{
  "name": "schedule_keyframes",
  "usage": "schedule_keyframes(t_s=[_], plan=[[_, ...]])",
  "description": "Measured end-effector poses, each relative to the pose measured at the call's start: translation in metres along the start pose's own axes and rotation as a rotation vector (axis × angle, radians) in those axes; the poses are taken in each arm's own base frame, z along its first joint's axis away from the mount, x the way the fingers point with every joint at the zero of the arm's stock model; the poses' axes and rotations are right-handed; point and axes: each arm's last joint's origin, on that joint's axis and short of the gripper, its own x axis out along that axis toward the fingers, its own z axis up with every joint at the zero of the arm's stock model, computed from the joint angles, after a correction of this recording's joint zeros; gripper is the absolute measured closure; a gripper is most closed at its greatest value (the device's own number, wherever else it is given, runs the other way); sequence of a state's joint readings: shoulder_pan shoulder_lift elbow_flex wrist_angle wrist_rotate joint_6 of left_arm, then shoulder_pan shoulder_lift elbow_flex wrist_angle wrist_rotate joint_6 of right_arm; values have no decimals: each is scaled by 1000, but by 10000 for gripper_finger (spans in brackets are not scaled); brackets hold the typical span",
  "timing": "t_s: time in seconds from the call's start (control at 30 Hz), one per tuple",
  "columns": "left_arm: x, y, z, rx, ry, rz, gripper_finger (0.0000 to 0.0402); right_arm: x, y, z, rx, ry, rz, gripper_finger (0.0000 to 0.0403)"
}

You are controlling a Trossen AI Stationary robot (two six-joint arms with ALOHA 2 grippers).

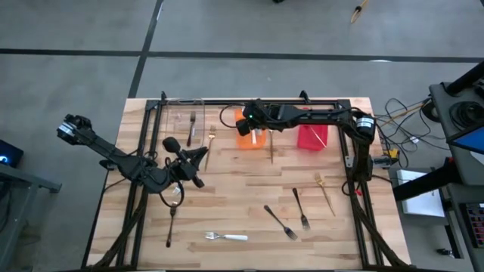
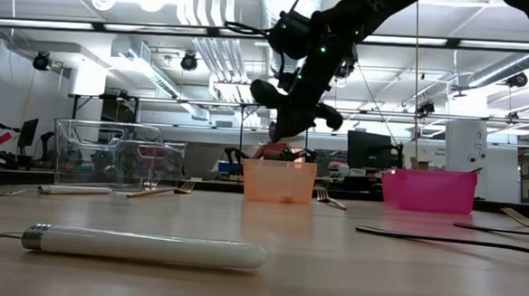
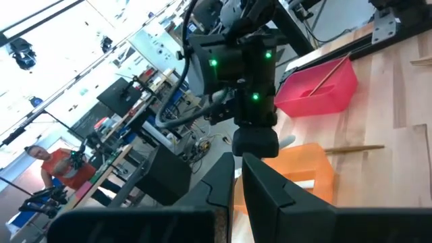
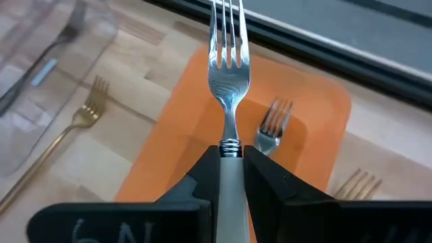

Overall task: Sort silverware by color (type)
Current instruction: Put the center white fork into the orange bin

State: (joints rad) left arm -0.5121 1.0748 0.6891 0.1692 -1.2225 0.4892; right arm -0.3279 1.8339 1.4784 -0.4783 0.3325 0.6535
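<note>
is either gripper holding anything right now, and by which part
The right gripper grips a silver fork with a white handle near the handle's top, over the orange bin. The left gripper is shut, empty.

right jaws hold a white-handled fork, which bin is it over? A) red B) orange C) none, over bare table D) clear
B: the right wrist view shows the white-handled fork clamped in the right gripper directly above the orange bin, which already holds another fork.

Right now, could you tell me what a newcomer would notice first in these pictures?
The right gripper holds a white-handled silver fork directly above the orange bin at the table's far edge, where another fork already lies. The left gripper hangs shut over the table's left side, with forks scattered along the near edge.
</note>
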Motion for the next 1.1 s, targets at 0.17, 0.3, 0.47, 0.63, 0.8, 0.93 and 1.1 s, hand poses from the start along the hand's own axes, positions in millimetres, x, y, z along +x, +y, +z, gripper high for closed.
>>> schedule_keyframes(t_s=[0.17,0.3,0.47,0.63,0.8,0.93,1.1], plan=[[0,0,0,-3,0,2,388,4,-4,-7,88,18,-28,364],[0,0,0,-4,0,2,388,5,-4,-8,155,8,-33,364],[0,1,1,-5,-1,3,388,6,0,-5,187,-33,-4,364],[0,1,1,-5,-1,3,388,19,7,-12,188,-38,11,364],[0,1,1,-4,0,3,388,28,13,-20,174,-88,-34,364],[0,1,1,-4,0,3,388,29,16,-22,172,-121,-54,364],[0,1,1,-1,0,3,388,27,19,-25,186,-116,-49,364]])
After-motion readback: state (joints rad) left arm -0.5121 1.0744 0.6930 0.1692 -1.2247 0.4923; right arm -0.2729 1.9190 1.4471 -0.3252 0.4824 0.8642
